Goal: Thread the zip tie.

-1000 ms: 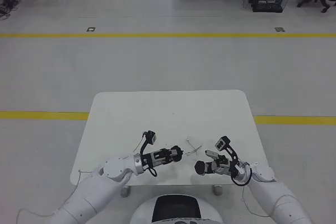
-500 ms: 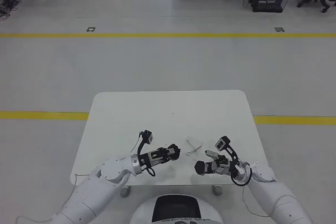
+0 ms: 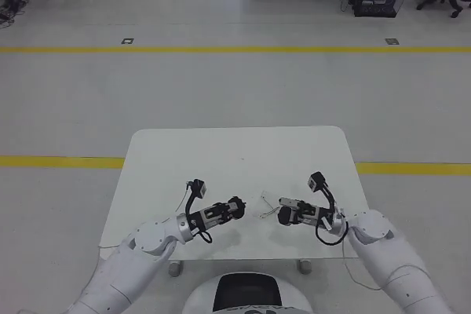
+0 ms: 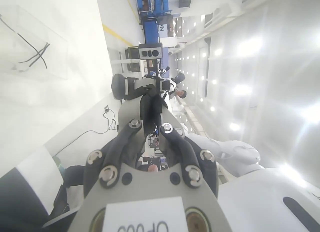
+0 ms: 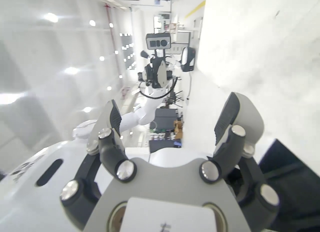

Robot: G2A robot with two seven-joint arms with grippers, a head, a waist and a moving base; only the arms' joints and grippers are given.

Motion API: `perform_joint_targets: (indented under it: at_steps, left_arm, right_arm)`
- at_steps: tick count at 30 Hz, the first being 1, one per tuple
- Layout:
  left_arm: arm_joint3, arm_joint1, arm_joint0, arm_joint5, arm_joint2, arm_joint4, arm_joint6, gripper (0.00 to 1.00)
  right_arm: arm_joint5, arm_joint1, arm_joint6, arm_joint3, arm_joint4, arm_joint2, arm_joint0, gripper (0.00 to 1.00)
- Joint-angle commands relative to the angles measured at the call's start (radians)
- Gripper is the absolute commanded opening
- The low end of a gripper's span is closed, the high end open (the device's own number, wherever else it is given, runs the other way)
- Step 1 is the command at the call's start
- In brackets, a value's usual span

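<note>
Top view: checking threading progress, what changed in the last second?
The right end effector swung forward to just beside the zip tie, jaws open. The left end effector drew back slightly, away from it. Nothing was grasped or released; the zip tie stayed on the table.

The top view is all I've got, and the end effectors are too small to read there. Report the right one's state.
Observer: The right end effector is wide open, with nothing between its fingers.
Operator: Now give me the left end effector.
Observer: Its fingers are shut together, and I can't make out anything pinched in them.
Operator: Describe the pale piece lying between the arms.
Observer: Thin dark strands, likely zip ties, lie crossed inside what looks like a clear sleeve, flat on the table.
</note>
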State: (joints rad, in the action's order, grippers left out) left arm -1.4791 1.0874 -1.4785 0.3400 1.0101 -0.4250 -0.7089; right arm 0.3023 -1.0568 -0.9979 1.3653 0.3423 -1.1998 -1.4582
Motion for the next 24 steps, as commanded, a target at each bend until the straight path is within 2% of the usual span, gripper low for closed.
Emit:
perform_joint_targets:
  at_steps: [1, 2, 5, 6, 8, 18, 20, 22, 24]
  left_arm:
    - [-0.001, 0.001, -0.005, 0.0, 0.007, 0.003, -0.004, 0.0]
    - [-0.001, 0.001, -0.007, 0.0, 0.012, 0.005, -0.005, 0.0]
    - [-0.001, 0.0, -0.015, 0.0, 0.028, 0.012, -0.006, 0.0]
    - [-0.003, 0.0, -0.018, 0.0, 0.034, 0.012, -0.008, 0.0]
    - [-0.006, 0.0, -0.022, 0.0, 0.041, 0.012, -0.012, 0.0]
    - [-0.01, 0.001, -0.024, -0.001, 0.044, 0.012, -0.011, 0.0]
    - [-0.013, 0.002, -0.017, -0.008, 0.032, 0.019, -0.014, 0.0]
    - [-0.009, 0.003, -0.008, 0.0, 0.024, 0.012, -0.03, 0.0]
    - [-0.015, 0.003, 0.001, 0.0, 0.019, 0.017, -0.045, 0.0]
  right_arm:
    - [-0.028, 0.003, 0.041, 0.046, -0.084, -0.005, 0.007, 1.0]
    - [-0.038, 0.004, 0.051, 0.063, -0.112, -0.005, 0.015, 1.0]
    - [-0.072, 0.008, 0.104, 0.111, -0.288, 0.011, 0.051, 1.0]
    - [-0.077, 0.007, 0.133, 0.133, -0.369, 0.027, 0.062, 1.0]
    - [-0.071, 0.006, 0.147, 0.153, -0.431, 0.049, 0.069, 1.0]
    - [-0.071, 0.006, 0.147, 0.153, -0.431, 0.049, 0.069, 1.0]
    - [-0.072, 0.006, 0.151, 0.154, -0.435, 0.049, 0.069, 1.0]
    - [-0.087, 0.007, 0.158, 0.166, -0.49, 0.054, 0.074, 1.0]
    - [-0.127, 0.01, 0.14, 0.185, -0.585, 0.064, 0.1, 1.0]
